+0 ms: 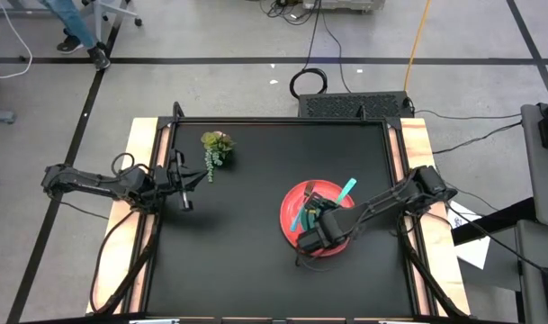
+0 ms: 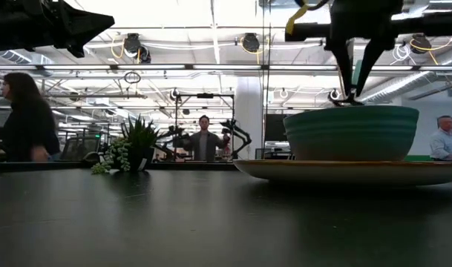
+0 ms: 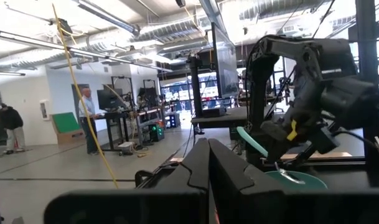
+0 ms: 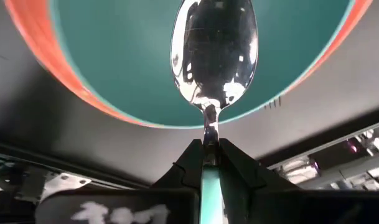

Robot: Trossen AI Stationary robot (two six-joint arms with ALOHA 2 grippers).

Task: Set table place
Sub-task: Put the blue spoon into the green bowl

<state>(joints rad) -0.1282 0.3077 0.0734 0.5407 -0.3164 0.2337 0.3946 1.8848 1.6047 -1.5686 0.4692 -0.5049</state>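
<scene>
A round red plate (image 1: 291,209) lies on the black table (image 1: 238,261), right of the middle, with a teal bowl (image 2: 352,133) standing on it. My right gripper (image 4: 209,149) is shut on a teal-handled metal spoon (image 4: 213,56) over the bowl. A blue-handled fork (image 1: 302,214) lies on the plate's left part; what its tines rest on I cannot tell. My left gripper (image 1: 185,184) hovers shut and empty near the table's left edge. My right gripper pinches the spoon between its two fingers where the teal handle meets the metal neck (image 4: 208,158). The fingers slant down from above and lie along the spoon. The spoon's bowl end (image 4: 213,56) points down into the teal bowl, and the handle (image 1: 347,189) sticks up behind.
A small green plant sprig (image 1: 216,146) lies at the table's far left part. Wooden strips (image 1: 140,153) run along both short sides. People stand in the room beyond the table (image 2: 203,137).
</scene>
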